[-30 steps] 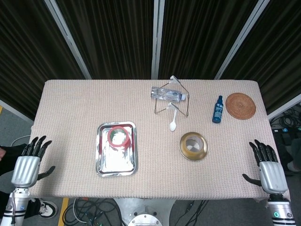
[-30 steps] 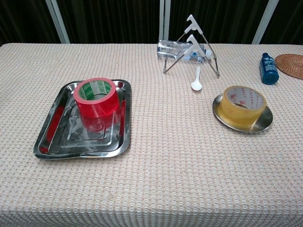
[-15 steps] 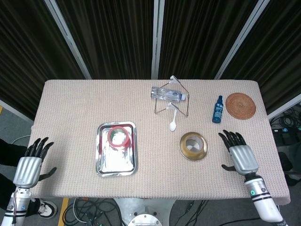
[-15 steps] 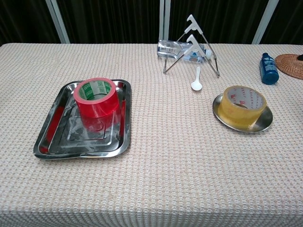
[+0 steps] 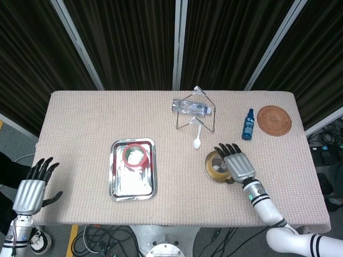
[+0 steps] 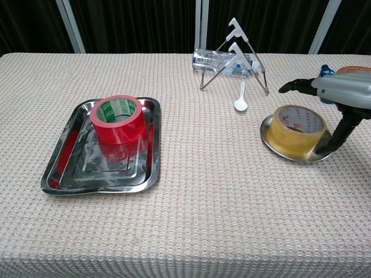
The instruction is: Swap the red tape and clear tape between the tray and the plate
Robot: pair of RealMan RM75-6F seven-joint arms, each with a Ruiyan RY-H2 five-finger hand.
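The red tape (image 5: 135,155) (image 6: 117,119) stands on its flat side in the far half of the steel tray (image 5: 118,184) (image 6: 64,176). The clear, yellowish tape (image 5: 215,164) (image 6: 295,130) sits on the round metal plate (image 5: 210,173) (image 6: 272,145). My right hand (image 5: 236,164) (image 6: 342,95) hovers open over the right side of the clear tape, fingers spread, thumb hanging down beside the roll; no grip shows. My left hand (image 5: 31,187) stays open off the table's near left edge, seen only in the head view.
A wire stand holding a plastic bottle (image 5: 192,108) (image 6: 223,61) is at the back centre, with a white spoon (image 5: 197,140) (image 6: 241,99) before it. A blue bottle (image 5: 247,125) (image 6: 328,83) and a woven coaster (image 5: 274,120) sit at the back right.
My right hand has swept in from the table's near right edge to above the clear tape. My left hand has hardly moved. The tapes, tray and plate are where they were.
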